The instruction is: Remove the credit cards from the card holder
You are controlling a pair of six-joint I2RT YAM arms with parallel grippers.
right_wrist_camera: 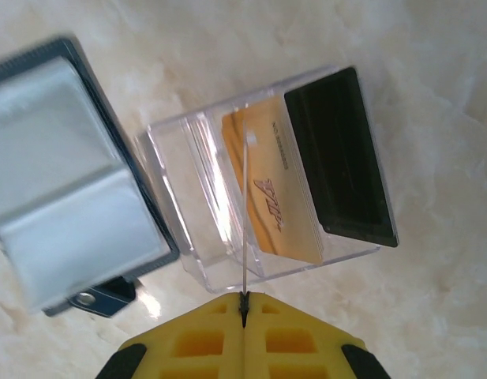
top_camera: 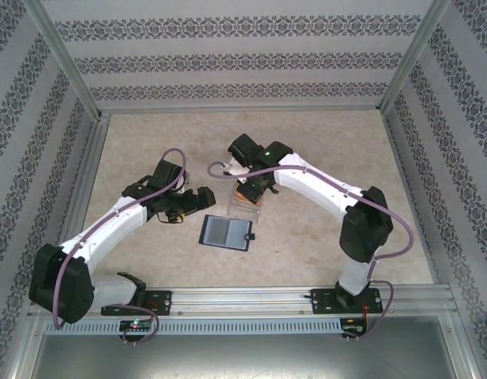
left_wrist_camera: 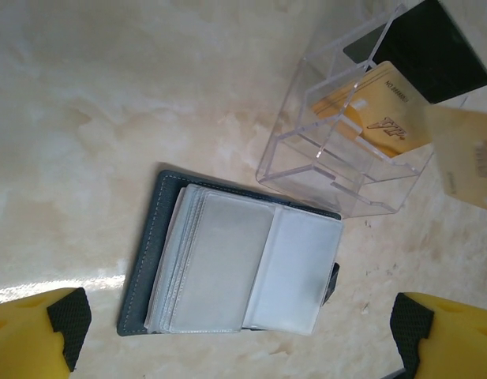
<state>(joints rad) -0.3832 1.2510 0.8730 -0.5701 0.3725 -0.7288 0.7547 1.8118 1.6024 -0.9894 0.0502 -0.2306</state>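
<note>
our left gripper (left_wrist_camera: 239, 335) hangs spread wide, the open card holder (left_wrist_camera: 227, 272) just ahead, its length along the finger line, nearer us than the right gripper (right_wrist_camera: 243, 304), clamped on a tan card (left_wrist_camera: 468, 162) above the acrylic stand (left_wrist_camera: 346, 170).

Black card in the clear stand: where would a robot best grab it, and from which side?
Probably its top edge, from above. The black card stands on edge in the end slot of the clear acrylic stand, walls enclosing its lower part; only the top pokes out, so jaws would pinch its two flat faces.
</note>
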